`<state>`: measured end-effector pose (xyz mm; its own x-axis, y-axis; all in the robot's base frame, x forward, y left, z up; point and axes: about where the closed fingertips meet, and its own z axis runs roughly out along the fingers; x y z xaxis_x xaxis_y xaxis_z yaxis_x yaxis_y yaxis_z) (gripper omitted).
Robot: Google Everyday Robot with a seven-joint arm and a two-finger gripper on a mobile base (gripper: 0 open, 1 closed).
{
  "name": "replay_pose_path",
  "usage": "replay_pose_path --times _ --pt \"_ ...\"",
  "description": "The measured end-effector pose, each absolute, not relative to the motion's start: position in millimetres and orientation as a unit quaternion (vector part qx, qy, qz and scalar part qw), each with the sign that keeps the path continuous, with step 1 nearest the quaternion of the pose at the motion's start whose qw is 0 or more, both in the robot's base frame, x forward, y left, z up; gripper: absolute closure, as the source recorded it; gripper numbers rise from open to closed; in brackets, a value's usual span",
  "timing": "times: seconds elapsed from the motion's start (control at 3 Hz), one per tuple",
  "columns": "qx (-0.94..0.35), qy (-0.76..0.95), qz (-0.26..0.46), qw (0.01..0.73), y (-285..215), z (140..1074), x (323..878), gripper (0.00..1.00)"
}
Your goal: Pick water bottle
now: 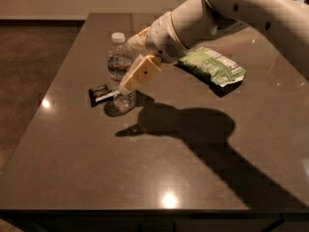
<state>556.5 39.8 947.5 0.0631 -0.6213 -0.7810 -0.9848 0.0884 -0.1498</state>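
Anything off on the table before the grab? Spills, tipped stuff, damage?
Nothing stands out. The water bottle stands upright with its cap on, the dark bar lies at its base, and the green snack bag lies flat further right. No liquid shows on the table. The gripper is open, close beside the bottle.
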Motion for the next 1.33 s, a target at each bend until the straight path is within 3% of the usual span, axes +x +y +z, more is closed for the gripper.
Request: replay_pose_path --times 0.67,1.0,1.33 --pt "-0.611 0.636 0.278 0.381 57.0 954.5 558.9 0.52" --pt "-0.614 0.64 0.272 0.373 60.3 968.3 562.5 0.83" --pt "-0.619 0.647 0.256 0.364 59.3 985.4 569.4 1.0"
